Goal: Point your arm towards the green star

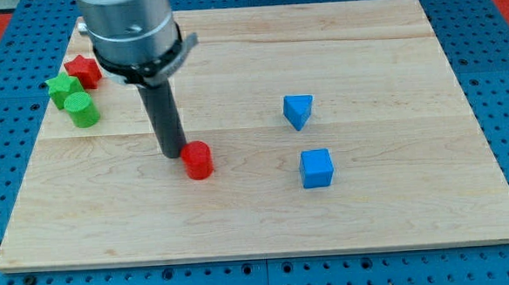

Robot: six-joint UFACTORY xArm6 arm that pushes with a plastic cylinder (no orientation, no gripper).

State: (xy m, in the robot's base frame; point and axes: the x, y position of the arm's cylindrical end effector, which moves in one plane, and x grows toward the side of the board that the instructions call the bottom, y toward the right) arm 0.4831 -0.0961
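Observation:
The green star (62, 88) lies near the board's left edge, in the view's upper left. A red star (84, 71) touches it on its upper right, and a green cylinder (82, 110) sits just below it. My tip (173, 153) rests on the board right beside a red cylinder (198, 159), touching its left side. The tip is well to the right of and below the green star.
A blue triangular block (297, 110) and a blue cube (316, 168) lie right of centre. The wooden board (389, 205) sits on a blue pegboard surface; the arm's grey body (131, 31) hangs over the upper left.

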